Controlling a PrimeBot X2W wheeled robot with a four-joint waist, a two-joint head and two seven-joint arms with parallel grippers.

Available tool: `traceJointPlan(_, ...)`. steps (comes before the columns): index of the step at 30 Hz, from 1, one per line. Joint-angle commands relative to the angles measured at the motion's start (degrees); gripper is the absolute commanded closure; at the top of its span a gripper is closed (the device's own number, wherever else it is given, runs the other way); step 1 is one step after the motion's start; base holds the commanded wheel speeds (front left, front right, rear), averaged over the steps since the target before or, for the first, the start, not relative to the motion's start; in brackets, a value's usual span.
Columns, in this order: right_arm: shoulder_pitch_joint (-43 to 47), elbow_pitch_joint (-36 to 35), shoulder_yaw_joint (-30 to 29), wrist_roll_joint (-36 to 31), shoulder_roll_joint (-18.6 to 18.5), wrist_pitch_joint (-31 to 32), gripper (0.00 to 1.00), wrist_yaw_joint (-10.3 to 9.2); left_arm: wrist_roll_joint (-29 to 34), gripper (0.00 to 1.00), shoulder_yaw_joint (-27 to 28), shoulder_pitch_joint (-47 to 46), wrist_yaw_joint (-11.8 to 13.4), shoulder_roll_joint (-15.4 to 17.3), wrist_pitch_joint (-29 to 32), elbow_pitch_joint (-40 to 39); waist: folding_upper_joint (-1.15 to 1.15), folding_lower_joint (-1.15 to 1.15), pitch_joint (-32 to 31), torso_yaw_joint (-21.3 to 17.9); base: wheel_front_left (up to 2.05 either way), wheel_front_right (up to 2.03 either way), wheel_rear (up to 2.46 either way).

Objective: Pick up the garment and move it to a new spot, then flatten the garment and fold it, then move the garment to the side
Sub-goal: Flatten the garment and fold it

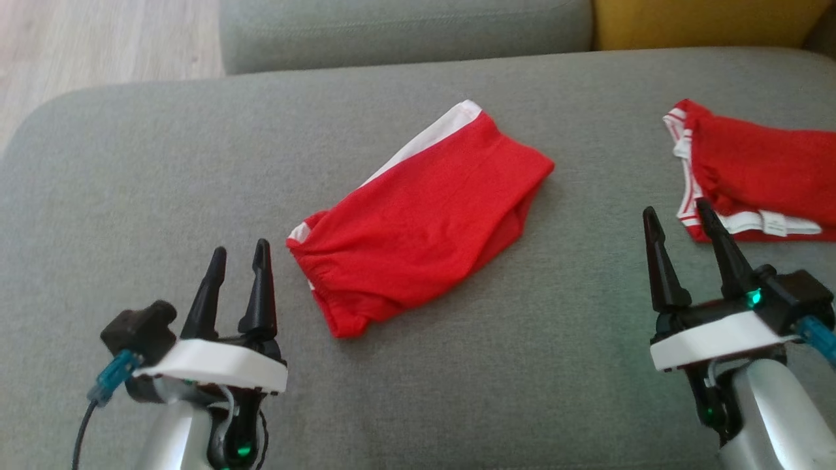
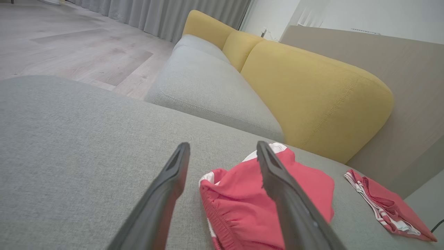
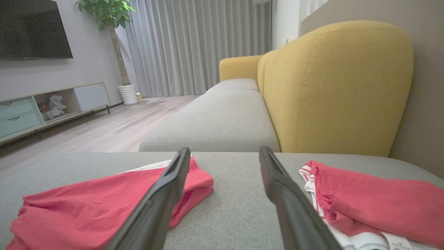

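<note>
On the near grey seat cushion (image 1: 130, 196), two red garments are lying well apart. Two grippers are hovering over the cushion's near edge, one at each side.

Near the cushion's middle, the garment (image 1: 418, 222) is lying folded into a compact oblong that is running from near left to far right. Its top is showing plain red cloth, a white band is edging its far left side, and a gathered elastic hem is puckering at its near left end. A few soft creases are crossing it. The second red garment (image 1: 764, 176) is resting at the far right, showing white striped trim and a white label along its near edge.

Left of the garment, the left gripper (image 1: 240, 251) is hanging with its two dark fingers spread wide and holding nothing. The right gripper (image 1: 675, 207) is standing to the right, between the two garments, its fingers likewise wide apart and empty, and one fingertip is overlapping the second garment's near corner in the head view.

Beyond the cushion, two yellow back cushions (image 2: 312, 93) are lining the sofa, and pale wooden floor (image 1: 98, 39) is showing at the far left.
</note>
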Motion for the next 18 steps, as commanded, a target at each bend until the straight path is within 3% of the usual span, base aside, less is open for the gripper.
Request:
traceJointPlan(1,-1.4,-2.0,0.5,0.7,0.4,0.8,0.0,0.37,0.1,0.0,1.1,-2.9,-0.1,0.2,-0.7,-2.2,0.0,0.0,1.2,1.1,0.0,0.0,0.0)
traceJointPlan(5,-2.1,-2.4,-0.9,7.5,1.9,5.0,0.0,0.37,0.5,0.0,-0.5,-3.7,0.2,0.2,-0.7,-2.3,0.0,0.0,3.0,3.0,0.0,0.0,0.0)
traceJointPlan(12,-4.7,-1.6,-5.9,24.7,4.8,20.4,0.0,0.37,-0.3,0.0,-2.6,-5.0,0.7,0.2,-0.7,-2.3,0.0,0.0,5.5,7.0,0.0,0.0,0.0)
traceJointPlan(18,-8.6,0.9,-11.2,31.9,6.3,31.2,0.0,0.37,1.0,0.0,-5.1,-6.1,1.5,0.2,-0.7,-2.0,0.0,0.0,7.4,10.8,0.0,0.0,0.0)
